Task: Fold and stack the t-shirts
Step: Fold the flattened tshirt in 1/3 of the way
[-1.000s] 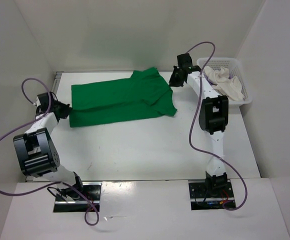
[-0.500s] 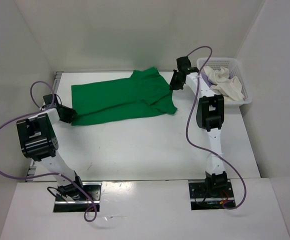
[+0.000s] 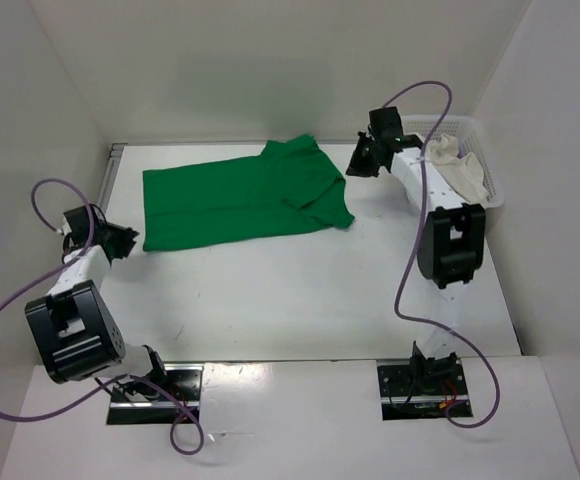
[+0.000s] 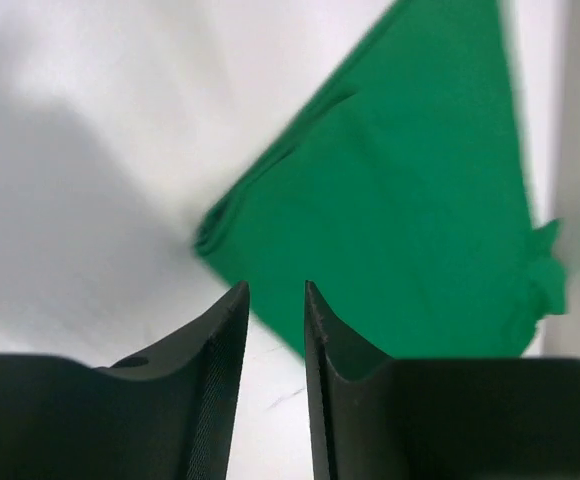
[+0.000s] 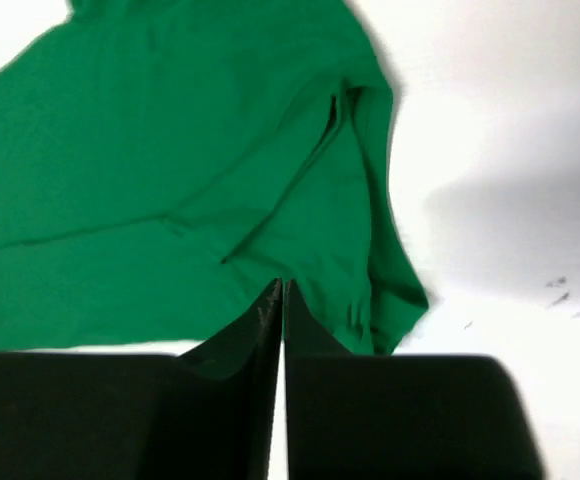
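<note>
Currently, nearest the arm bases, the worktop (image 3: pixel 290 290) carries no finished stack. The left end effector (image 4: pixel 275 292) sits low at the left, just off the near left corner of the green t-shirt (image 3: pixel 240 200) and not touching it. Its jaws are spread a little, with nothing between them.

The green t-shirt lies flat across the back left of the worktop. Layered edges show at its near left corner and a sleeve is turned in at the right, so at least one fold appears to be made. It is still long and wide, so further folds look to be needed.

Beyond it, the right end effector (image 5: pixel 282 287) hovers by the shirt's far right edge. Its jaws are closed and pinch nothing.

Farthest right, the basket (image 3: pixel 467 122) holds the white t-shirt (image 3: pixel 455 170), crumpled and unfolded. No third shirt can be made out. Judged progress: early, with one shirt part-folded and nothing stacked.
</note>
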Robot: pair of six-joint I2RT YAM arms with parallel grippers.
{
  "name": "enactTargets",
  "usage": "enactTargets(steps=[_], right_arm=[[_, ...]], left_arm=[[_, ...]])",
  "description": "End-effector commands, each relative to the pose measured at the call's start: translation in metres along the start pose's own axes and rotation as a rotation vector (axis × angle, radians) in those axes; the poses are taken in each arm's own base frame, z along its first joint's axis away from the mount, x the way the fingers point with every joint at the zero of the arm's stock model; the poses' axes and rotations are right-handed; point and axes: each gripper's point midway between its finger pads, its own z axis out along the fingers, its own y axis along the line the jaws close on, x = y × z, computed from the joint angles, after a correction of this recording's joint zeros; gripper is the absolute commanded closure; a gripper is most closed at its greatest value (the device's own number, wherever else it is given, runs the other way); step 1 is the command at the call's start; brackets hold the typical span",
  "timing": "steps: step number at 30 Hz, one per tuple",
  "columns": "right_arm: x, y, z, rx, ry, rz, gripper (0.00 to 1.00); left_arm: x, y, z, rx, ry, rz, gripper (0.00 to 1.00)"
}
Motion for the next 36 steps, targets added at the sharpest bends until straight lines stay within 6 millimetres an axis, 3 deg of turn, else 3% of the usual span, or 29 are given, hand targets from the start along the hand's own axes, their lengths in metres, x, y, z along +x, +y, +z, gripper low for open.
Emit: enactTargets(steps=[1,3,5,6,7,8,13,25,34,35,36], right_arm=[[0.006,0.006,-0.035,-0.053,-0.061,-0.024,0.97],[0.023,-0.006,-0.035,-0.023,-0.033,-0.028,0.97],[0.049,-0.025,-0.026,0.013,0.010,-0.032,0.92],[0.059,-0.032,-0.023,0.027,0.036,-0.042,0.87],[0.074,-0.041,-0.019,0.044,0.070,-0.050,0.75],[0.081,-0.044,-0.013,0.042,0.088,-0.048,0.71],[0.110,-0.061,-0.003,0.062,0.150,-0.062,0.60],[0.124,-0.058,0.032,0.010,0.215,-0.039,0.62],[0.121,-0.041,0.047,-0.076,0.216,0.013,0.66],[0.120,-0.041,0.049,-0.076,0.216,0.013,0.67],[0.118,-0.039,0.050,-0.079,0.208,0.024,0.78]], left_arm=[[0.033,0.037,0.014,-0.090,0.101,-0.031,0.65],[0.037,0.036,0.019,-0.076,0.123,-0.033,0.63],[0.043,0.036,0.026,-0.068,0.160,-0.039,0.54],[0.041,0.032,0.029,-0.057,0.162,-0.038,0.52],[0.046,0.037,0.034,-0.071,0.185,-0.043,0.52],[0.046,0.038,0.036,-0.070,0.184,-0.043,0.51],[0.046,0.041,0.049,-0.077,0.190,-0.045,0.60],[0.044,0.038,0.064,-0.066,0.192,-0.053,0.85],[0.039,0.028,0.068,-0.040,0.194,-0.060,0.98],[0.041,0.030,0.070,-0.047,0.200,-0.062,0.98],[0.041,0.030,0.070,-0.047,0.200,-0.062,0.99]])
